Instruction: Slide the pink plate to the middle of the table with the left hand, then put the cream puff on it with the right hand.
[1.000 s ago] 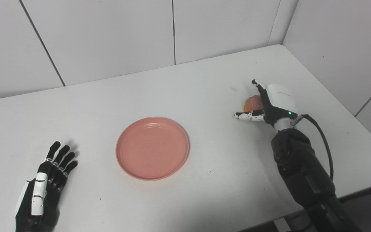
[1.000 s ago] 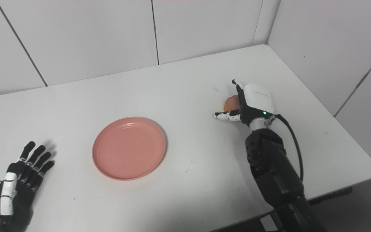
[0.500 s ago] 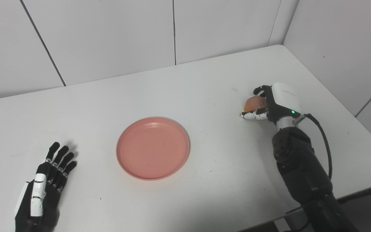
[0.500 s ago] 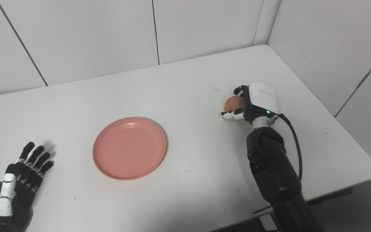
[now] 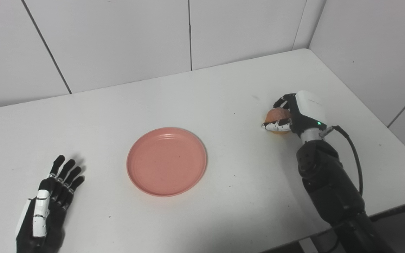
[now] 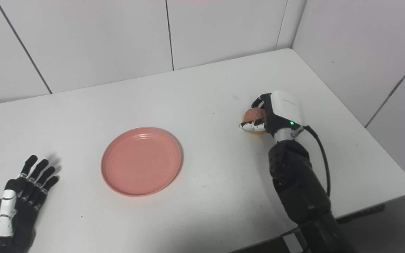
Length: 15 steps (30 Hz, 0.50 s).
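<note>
A: What has been changed just now?

B: A second ago the right hand [image 5: 295,114] was spread open beside the cream puff [image 5: 276,116]. Now its fingers and thumb are curled around the puff, which seems to be lifted a little off the table [image 5: 223,88].

A: So what is meant by that?

B: The puff looks grabbed. The pink plate [image 5: 166,161] is already lying near the middle, well apart from the puff, so carrying comes next.

A: And the left hand [image 5: 49,196]?

B: It is laid flat and open, holding nothing.

A: Is anything shown better in one view?

B: In the right eye view, a bit more of the puff's underside is seen below the thumb.
</note>
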Each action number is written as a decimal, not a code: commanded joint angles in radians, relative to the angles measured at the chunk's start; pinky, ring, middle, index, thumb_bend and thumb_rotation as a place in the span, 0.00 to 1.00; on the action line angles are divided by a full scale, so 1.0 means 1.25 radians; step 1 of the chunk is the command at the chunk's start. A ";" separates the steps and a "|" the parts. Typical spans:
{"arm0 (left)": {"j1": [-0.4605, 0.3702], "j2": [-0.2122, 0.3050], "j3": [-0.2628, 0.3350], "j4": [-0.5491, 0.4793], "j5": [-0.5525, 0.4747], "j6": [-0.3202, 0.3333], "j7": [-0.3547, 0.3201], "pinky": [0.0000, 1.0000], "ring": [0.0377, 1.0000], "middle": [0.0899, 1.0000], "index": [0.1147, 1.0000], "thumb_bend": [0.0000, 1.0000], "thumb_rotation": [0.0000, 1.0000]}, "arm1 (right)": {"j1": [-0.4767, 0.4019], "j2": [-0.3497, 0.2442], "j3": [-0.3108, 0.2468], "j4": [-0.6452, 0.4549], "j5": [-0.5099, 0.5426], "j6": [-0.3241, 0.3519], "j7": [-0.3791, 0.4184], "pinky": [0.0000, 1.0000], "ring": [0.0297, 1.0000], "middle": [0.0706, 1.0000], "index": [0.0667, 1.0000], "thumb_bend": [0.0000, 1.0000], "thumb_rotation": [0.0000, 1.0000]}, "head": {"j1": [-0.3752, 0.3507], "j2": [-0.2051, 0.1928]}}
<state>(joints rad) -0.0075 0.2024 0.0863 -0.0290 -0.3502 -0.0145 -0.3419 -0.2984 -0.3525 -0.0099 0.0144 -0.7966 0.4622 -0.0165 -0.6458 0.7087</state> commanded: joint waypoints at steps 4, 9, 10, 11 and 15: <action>0.049 -0.018 -0.012 0.008 -0.002 0.034 0.013 0.93 0.93 0.95 0.94 0.50 0.98 | -0.006 -0.019 0.008 -0.079 -0.003 -0.022 -0.021 0.27 0.33 0.38 0.45 0.50 0.14 | 0.013 0.000; 0.054 -0.023 -0.023 -0.007 0.024 0.024 0.028 0.93 0.94 0.95 0.95 0.49 1.00 | -0.011 -0.011 0.028 -0.168 -0.023 -0.008 -0.006 0.25 0.32 0.37 0.45 0.50 0.14 | 0.023 -0.001; 0.055 -0.024 -0.025 -0.009 0.028 0.022 0.029 0.94 0.94 0.96 0.95 0.48 1.00 | -0.013 -0.009 0.030 -0.180 -0.025 -0.006 -0.004 0.24 0.30 0.35 0.45 0.50 0.14 | 0.023 -0.001; 0.057 -0.026 -0.027 -0.012 0.033 0.019 0.032 0.94 0.95 0.96 0.95 0.48 1.00 | -0.016 -0.005 0.035 -0.195 -0.030 -0.003 0.003 0.22 0.28 0.33 0.45 0.50 0.14 | 0.027 -0.002; 0.063 -0.036 -0.034 -0.024 0.047 0.014 0.041 0.94 0.95 0.96 0.95 0.47 1.00 | -0.030 0.016 0.053 -0.241 -0.046 0.003 0.032 0.25 0.31 0.36 0.45 0.50 0.14 | 0.037 -0.004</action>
<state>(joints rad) 0.0300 0.1722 0.0629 -0.0824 -0.3002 -0.0071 -0.2986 -0.2974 -0.3348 0.0562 -0.2414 -0.8335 0.4638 0.0231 -0.5998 0.7026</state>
